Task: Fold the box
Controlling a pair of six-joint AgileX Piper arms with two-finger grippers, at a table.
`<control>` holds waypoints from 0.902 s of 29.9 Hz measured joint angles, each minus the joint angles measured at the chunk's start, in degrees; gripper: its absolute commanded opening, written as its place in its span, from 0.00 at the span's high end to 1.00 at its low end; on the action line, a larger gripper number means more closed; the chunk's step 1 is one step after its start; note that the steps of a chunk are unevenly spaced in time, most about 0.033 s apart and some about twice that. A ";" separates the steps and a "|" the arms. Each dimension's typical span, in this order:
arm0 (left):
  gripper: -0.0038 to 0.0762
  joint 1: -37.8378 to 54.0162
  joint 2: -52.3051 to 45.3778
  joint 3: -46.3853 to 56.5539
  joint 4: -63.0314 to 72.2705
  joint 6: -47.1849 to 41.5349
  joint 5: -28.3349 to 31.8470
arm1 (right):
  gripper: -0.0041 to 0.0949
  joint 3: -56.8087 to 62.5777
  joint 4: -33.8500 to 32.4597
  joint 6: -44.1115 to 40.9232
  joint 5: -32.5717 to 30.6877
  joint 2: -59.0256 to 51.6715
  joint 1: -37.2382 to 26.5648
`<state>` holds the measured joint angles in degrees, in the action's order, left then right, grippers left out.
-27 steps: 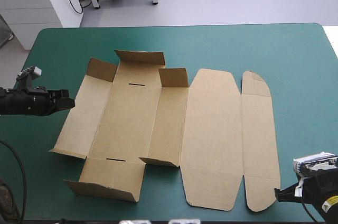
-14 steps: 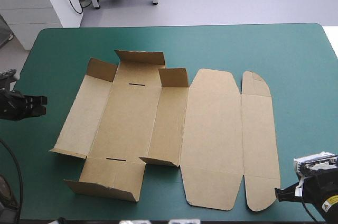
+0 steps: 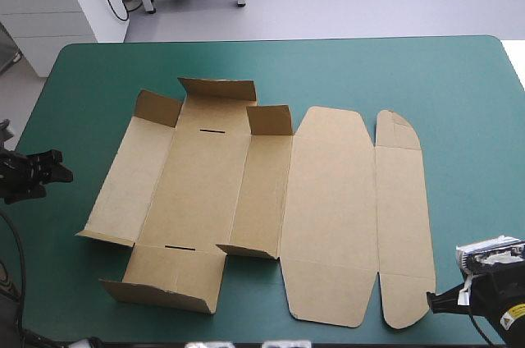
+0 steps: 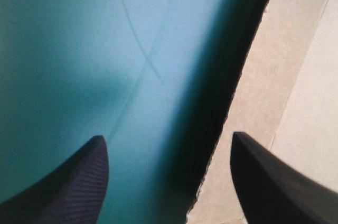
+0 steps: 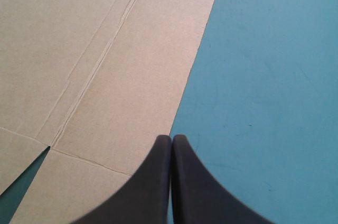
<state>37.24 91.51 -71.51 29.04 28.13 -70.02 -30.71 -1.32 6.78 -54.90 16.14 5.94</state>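
One brown box (image 3: 205, 188), two tools, one counter (image 3: 459, 93) under its teal-green cover: those I have on my screens, among other things. The box lies as a single cut sheet across the counter's middle. Its lid panel (image 3: 328, 208) and narrow outer strip (image 3: 399, 225) are flat toward the right. Its tray half is toward the left, with the side walls slightly raised.

I count three small flaps (image 3: 217, 89) standing at the tray's far end and one wide flap (image 3: 168, 278) tilted up at the near end. Two dark slots (image 3: 212, 130) mark the base panel.

My left tool (image 3: 59, 165) hangs at the counter's left edge, apart from the box's left wall. Its black fingers (image 4: 63, 182) are spread wide with bare cover between them, and the left wrist view shows the board's edge just ahead of one finger.

My right tool (image 3: 430, 303) sits at the near right corner, fingers pressed together to a point and holding nothing. Its tip is at the rounded near end of the outer strip; I cannot tell whether it touches the board.
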 measured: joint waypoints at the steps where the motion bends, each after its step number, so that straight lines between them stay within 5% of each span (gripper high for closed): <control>1: 0.36 -0.43 0.57 0.14 0.13 0.00 0.00 | 0.98 0.00 0.00 0.00 0.00 0.00 0.00; 27: 0.36 -13.49 5.11 8.20 4.98 1.74 1.11 | 0.98 0.00 0.00 0.00 1.11 -0.18 0.00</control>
<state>23.75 96.62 -63.32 34.02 29.88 -68.92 -30.71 -1.32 6.78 -53.80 15.95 5.94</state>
